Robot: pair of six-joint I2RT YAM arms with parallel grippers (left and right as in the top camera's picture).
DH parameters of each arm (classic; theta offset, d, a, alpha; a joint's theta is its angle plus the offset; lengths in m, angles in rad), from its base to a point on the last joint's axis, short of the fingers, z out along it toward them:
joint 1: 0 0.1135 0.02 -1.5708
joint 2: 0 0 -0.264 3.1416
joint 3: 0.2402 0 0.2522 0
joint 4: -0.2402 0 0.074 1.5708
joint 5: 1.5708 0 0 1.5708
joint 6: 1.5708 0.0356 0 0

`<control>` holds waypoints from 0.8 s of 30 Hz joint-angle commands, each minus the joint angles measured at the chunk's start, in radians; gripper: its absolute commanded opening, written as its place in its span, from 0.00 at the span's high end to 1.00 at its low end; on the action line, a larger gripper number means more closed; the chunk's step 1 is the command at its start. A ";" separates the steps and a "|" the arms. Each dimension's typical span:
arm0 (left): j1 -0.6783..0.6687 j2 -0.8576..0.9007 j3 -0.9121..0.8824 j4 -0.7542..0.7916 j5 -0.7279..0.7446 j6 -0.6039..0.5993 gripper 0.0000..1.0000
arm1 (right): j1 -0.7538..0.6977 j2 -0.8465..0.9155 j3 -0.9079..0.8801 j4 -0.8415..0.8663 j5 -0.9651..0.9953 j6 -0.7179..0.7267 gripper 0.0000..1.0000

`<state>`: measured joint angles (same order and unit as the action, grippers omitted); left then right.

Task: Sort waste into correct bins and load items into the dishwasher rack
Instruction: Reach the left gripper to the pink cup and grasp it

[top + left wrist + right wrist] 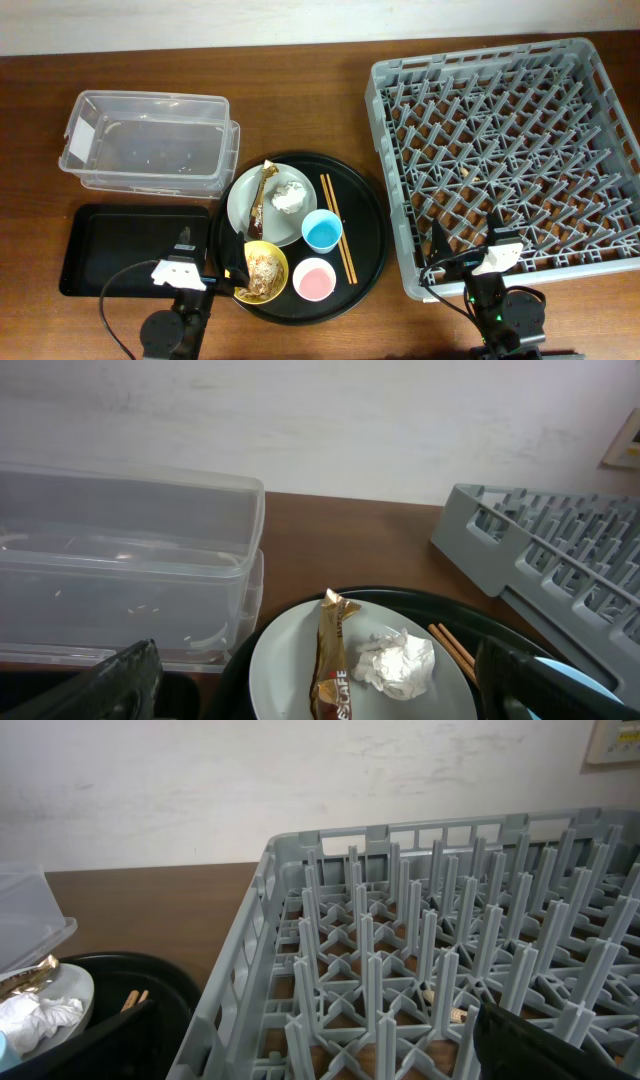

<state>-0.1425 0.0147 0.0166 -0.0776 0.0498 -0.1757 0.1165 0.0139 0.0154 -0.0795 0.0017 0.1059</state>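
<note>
Near the table's (300, 100) front edge, left arm (178, 288) and right arm (497, 288) crouch low, fingers (125, 680) apart.

Before me, the rack (500, 150) is filling frame right, the tub (150, 145) sitting upper left, the round tray (365, 240) between them carrying the plate (243, 200).

The only legible writing is on the brown wrapper strip (333, 660) lying on the pale grey plate (285, 670): white letters running along its length, ending in "CAFE". The earlier letters are unclear.
</note>
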 commanded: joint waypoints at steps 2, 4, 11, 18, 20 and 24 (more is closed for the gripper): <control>0.002 -0.006 -0.008 0.002 0.007 0.010 0.01 | -0.007 -0.008 -0.010 0.002 -0.002 0.003 0.01; 0.002 -0.006 -0.007 0.002 0.007 0.010 0.00 | -0.008 -0.008 -0.010 0.002 -0.002 0.003 0.01; 0.002 -0.006 -0.007 0.002 0.007 0.010 0.01 | -0.008 -0.008 -0.010 0.002 -0.002 0.003 0.01; 0.002 -0.006 -0.007 0.002 0.007 0.010 0.01 | -0.008 -0.008 -0.010 0.002 -0.002 0.003 0.01; 0.002 -0.006 -0.007 0.002 0.007 0.010 0.01 | -0.008 -0.008 -0.010 0.002 -0.002 0.003 0.02; 0.001 -0.007 -0.007 0.037 0.119 -0.012 0.01 | -0.007 -0.008 -0.010 0.037 -0.002 0.003 0.01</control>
<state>-0.1425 0.0147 0.0162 -0.0689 0.0582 -0.1761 0.1165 0.0139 0.0151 -0.0765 0.0017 0.1051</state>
